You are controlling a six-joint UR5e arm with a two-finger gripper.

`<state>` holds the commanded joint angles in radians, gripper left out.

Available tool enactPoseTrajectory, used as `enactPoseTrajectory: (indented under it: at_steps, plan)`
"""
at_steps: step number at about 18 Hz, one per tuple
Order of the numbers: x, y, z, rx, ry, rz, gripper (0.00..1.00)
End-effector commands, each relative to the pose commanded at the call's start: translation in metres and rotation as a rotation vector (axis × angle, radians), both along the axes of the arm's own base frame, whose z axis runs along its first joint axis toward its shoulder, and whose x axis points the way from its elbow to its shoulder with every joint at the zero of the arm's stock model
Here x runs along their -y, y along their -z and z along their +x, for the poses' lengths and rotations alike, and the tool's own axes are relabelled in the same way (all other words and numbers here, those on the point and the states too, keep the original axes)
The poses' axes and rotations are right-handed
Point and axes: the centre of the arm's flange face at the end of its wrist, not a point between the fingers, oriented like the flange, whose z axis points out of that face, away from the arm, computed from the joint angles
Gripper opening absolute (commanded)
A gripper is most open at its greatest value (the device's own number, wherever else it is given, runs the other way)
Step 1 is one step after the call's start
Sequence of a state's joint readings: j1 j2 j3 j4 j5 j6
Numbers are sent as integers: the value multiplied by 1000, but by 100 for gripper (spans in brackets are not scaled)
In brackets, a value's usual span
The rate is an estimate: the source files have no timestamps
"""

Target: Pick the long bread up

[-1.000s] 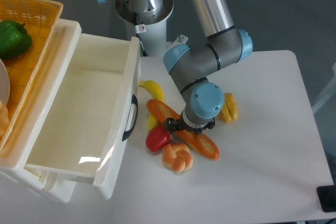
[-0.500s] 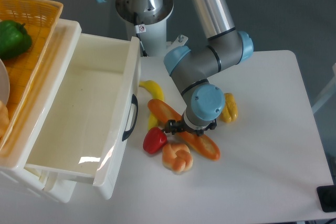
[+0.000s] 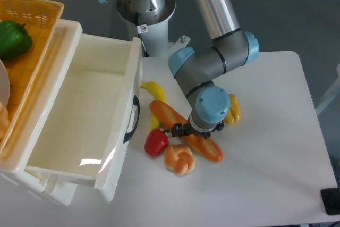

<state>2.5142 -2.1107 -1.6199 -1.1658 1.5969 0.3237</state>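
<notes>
Right over the bread's middle, pincer set low.

From the fixed camera, the bread (image 3: 166, 115) lies on the white desk (image 3: 276, 131) slanting from upper left, near the banana (image 3: 154, 90), down to lower right, where its far end shows again past the wrist. The pincer (image 3: 187, 131) sits on top of that long axis about halfway along, so the loaf runs out to either side of it rather than off in one direction. The blue wrist cap hides the fingertips; I cannot tell whether they are apart or already pressed against the crust. The red pepper (image 3: 156, 142) and the knotted bun (image 3: 179, 158) lie just beside the bread's lower flank, close to where the fingers work, so I judge a straight lift must clear both.
</notes>
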Motion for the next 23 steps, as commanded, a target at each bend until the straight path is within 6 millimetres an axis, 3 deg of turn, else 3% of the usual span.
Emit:
enactPoseTrajectory:
  at_steps: [6, 10, 23]
  plan:
    - [-6, 3, -1, -8, -57, -9, 100]
    - [-11, -7, -8, -38, -148, -4, 100]
    - [-13, 10, 7, -43, -156, -45, 100]
